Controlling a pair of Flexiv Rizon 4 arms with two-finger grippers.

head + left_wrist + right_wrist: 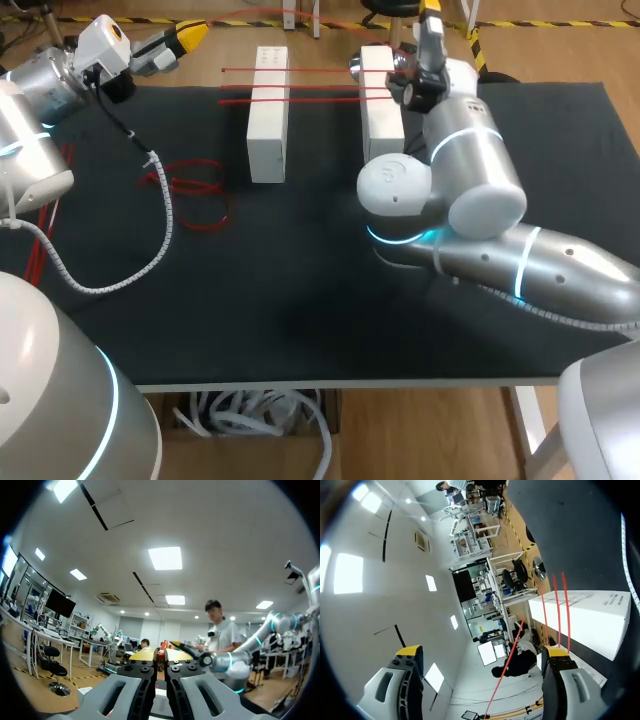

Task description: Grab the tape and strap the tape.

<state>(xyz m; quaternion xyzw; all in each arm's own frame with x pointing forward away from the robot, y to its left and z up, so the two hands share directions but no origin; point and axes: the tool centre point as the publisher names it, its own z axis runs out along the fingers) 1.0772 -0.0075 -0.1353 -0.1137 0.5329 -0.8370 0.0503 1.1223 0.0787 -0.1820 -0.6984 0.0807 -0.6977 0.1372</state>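
Two white blocks stand at the back of the black table. Three red tape strands stretch across their tops. A loose tangle of red tape lies on the mat to the left of the blocks. My left gripper is raised beyond the table's far left corner; in its wrist view the left gripper is shut on the end of a red strand. My right gripper is behind the right block. In its own view it is open, a red strand passes between its fingers, and the white block lies beside it.
A grey corrugated cable from my left arm loops over the left part of the mat. My right arm's elbow hangs over the table just in front of the right block.
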